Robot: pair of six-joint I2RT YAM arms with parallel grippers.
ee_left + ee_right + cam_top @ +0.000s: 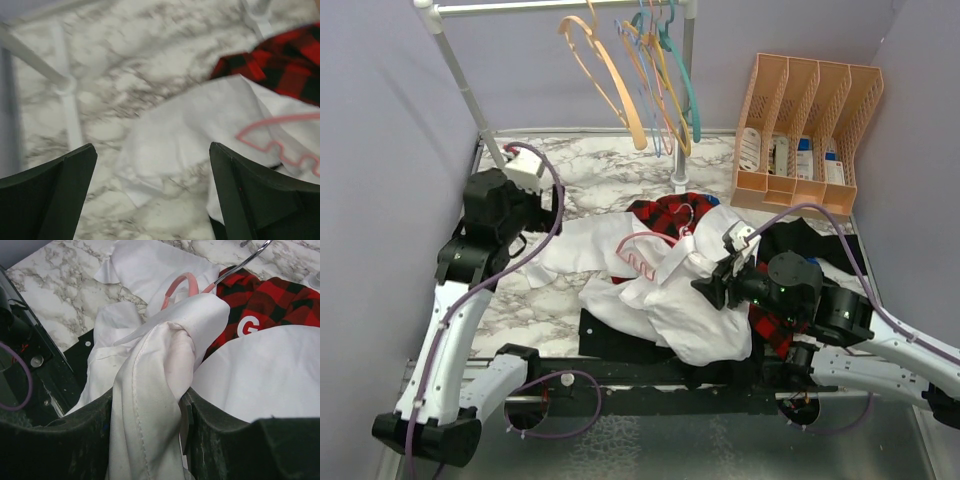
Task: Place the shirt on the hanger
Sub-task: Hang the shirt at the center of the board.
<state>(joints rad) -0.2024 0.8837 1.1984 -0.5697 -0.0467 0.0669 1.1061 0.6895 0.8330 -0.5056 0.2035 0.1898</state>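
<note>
At the table's middle, the shirt lies crumpled over a plaid shirt, with the hanger half buried in it. The right gripper pinches a bunched white fold, one hanger arm seemingly inside. The left gripper hangs spread wide and empty; the hanger's bare wavy arm lies to its right, so the left arm looks nearer that end

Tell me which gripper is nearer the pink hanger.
Right. The right gripper clamps the shirt draped over the hanger; the left gripper hovers open off to its left, touching nothing.
</note>
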